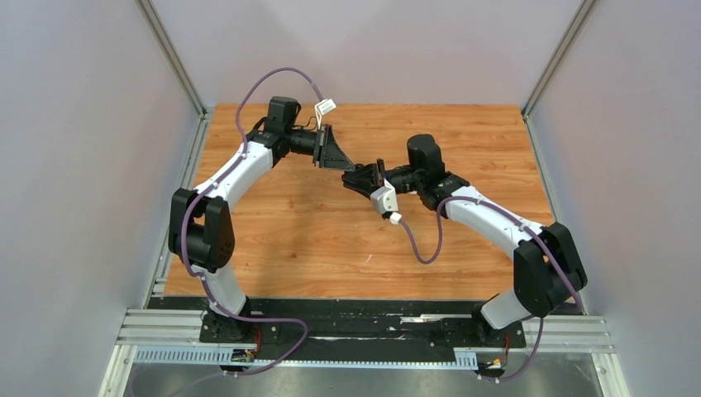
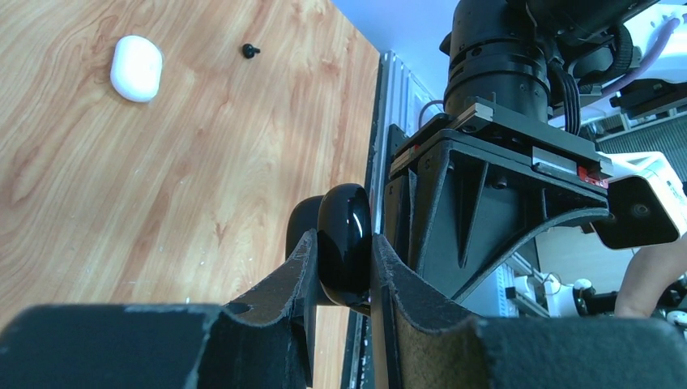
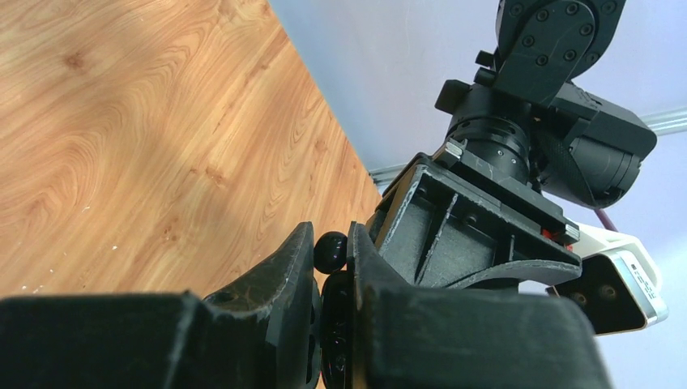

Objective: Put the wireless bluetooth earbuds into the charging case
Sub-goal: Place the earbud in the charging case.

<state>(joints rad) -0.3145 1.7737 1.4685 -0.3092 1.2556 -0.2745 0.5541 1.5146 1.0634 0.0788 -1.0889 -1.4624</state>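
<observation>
Wood-grain table (image 1: 273, 240) fills the middle of the overhead view. Above its middle your left gripper (image 1: 342, 165) and right gripper (image 1: 354, 177) meet tip to tip, too small there for you to read either grip.

From the left wrist, your left gripper (image 2: 343, 241) stands partly closed, both fingers pressed on a glossy black case (image 2: 347, 212) held on edge. A white case (image 2: 136, 68) and a loose black earbud (image 2: 251, 50) lie on the table, both well apart from the black case.

From the right wrist, your right gripper (image 3: 330, 235) is nearly closed, pinching a black earbud (image 3: 330, 252) at its fingertips, close to the gripper carrying the black case.
</observation>
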